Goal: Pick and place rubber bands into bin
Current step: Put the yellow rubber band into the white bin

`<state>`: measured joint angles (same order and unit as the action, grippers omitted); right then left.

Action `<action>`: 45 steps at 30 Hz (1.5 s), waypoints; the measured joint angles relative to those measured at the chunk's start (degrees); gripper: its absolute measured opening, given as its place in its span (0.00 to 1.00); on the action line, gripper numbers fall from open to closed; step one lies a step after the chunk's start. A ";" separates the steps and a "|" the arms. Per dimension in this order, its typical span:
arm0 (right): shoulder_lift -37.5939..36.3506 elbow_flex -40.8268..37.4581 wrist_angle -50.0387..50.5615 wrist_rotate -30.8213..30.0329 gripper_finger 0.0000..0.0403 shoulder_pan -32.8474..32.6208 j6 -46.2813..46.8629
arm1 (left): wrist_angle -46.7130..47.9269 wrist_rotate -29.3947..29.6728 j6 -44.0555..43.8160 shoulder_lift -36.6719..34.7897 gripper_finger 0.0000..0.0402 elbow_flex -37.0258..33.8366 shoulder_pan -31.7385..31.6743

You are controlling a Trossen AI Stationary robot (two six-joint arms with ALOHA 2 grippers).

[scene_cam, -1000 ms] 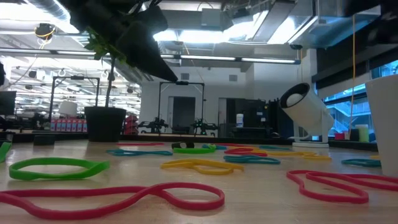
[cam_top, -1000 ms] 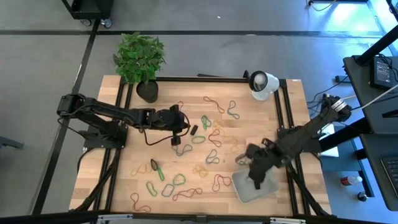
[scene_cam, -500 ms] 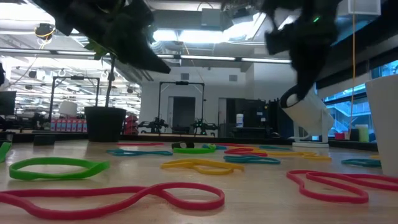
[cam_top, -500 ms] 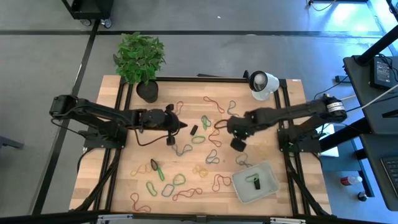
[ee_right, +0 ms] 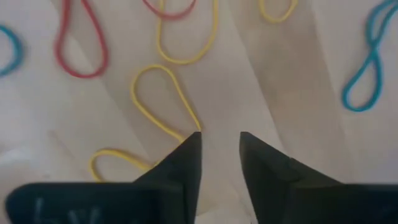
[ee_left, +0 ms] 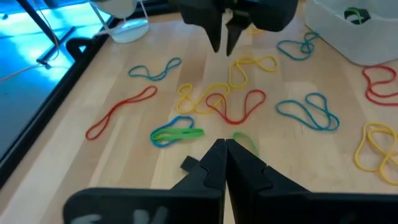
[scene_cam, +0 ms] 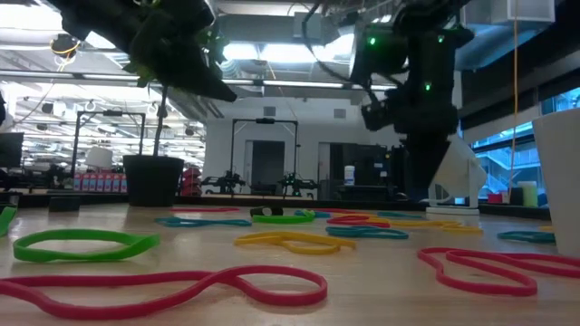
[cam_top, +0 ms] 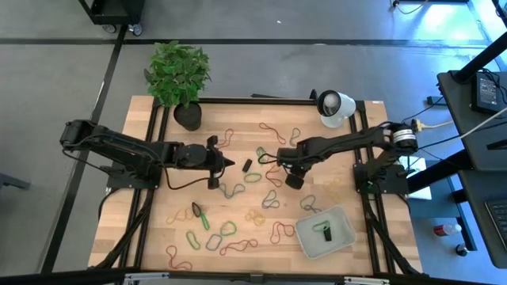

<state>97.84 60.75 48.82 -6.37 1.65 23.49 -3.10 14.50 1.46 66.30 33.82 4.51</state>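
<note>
Wooden tabletop [cam_top: 158,229] mid-area: I hold the right gripper [ee_right: 219,144], fingers parted and empty, over a thin floppy yellow rubber band [ee_right: 163,102], best pinched along one strand; left gripper [ee_left: 225,152] clenched empty.

Thin floppy rubber bands [cam_top: 227,229] show green, red, yellow, blue and orange on the pale striped wooden tabletop [cam_top: 150,229]. The translucent pale-grey plastic bin [cam_top: 325,235] holds a green loop and a small black block.
</note>
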 joint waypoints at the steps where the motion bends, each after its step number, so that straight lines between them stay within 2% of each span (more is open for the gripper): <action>1: 0.78 0.00 0.00 0.00 0.31 0.00 0.00 | 0.21 0.15 -0.06 -0.08 0.00 0.00 0.09; 7: 4.27 0.00 -0.05 2.01 0.39 0.00 -1.31 | 0.67 1.05 -0.69 -0.18 0.01 0.00 0.73; 13: 5.64 -1.67 -2.78 2.49 0.36 0.00 -1.54 | 1.12 1.07 -1.25 -0.18 0.00 0.00 0.77; 18: 5.17 -5.23 -6.91 4.20 0.26 0.02 -0.08 | 1.61 1.67 -1.73 -0.15 0.00 0.00 0.77; 23: 4.75 -6.12 -7.29 4.41 0.05 -0.14 1.65 | 1.62 2.57 -1.78 -0.15 0.01 0.00 0.77; 25: 4.16 -5.85 -6.70 4.34 0.02 -0.51 1.55 | 1.62 2.58 -2.12 -0.15 0.01 0.00 0.77; 31: -2.51 -5.56 -2.06 3.87 0.01 -2.36 4.74 | 1.62 2.65 -2.41 -0.15 0.00 0.00 0.77; 34: -7.25 -5.35 0.06 1.00 0.01 -3.97 8.01 | 1.64 3.49 -2.43 -0.15 0.01 0.00 0.77; 45: -23.28 -5.31 5.19 -4.38 0.00 -14.24 22.53 | 1.59 3.98 -2.51 -0.18 0.01 0.04 0.77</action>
<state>74.56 55.44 54.01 -10.75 -12.59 46.02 -1.50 18.48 -1.05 66.12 33.87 5.28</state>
